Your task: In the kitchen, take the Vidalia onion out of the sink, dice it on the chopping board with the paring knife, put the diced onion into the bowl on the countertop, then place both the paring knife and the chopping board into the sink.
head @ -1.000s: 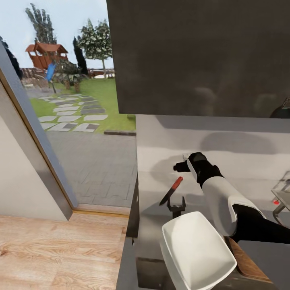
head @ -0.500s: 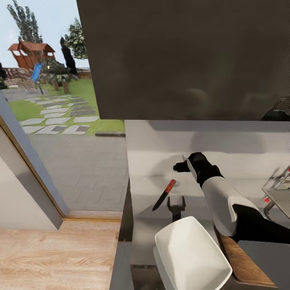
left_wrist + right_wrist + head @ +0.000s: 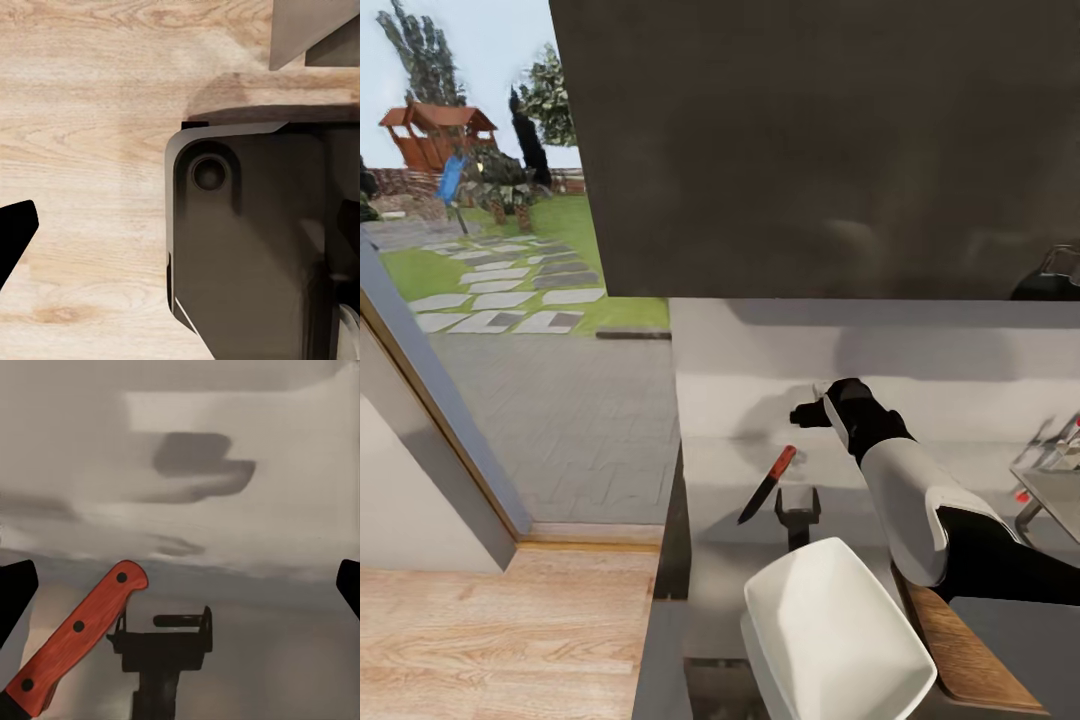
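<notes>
The paring knife (image 3: 768,485), red handle and dark blade, lies on the grey countertop (image 3: 720,580) near the wall. In the right wrist view the paring knife's handle (image 3: 79,637) runs slantwise. My right gripper (image 3: 810,412) hovers just beyond the handle's end, open and holding nothing; its fingertips (image 3: 15,592) sit at that view's edges. The white bowl (image 3: 835,630) stands closest to me, with the brown chopping board (image 3: 965,660) beside it under my right arm. A corner of a metal dish rack shows at the far right. The onion is out of view. My left gripper (image 3: 180,232) hangs open over the floor.
A small black two-pronged shadow of my right gripper lies between knife and bowl. A dark upper cabinet (image 3: 810,150) hangs above the counter. Left of the counter are wooden floor (image 3: 500,630) and a tall window to a garden. A tiny red thing shows at the dish rack.
The head view has swung right, so counter, bowl and window slid left in the picture. The knife slid left too, while my right gripper kept its place in the picture. Nothing was grasped or released.
</notes>
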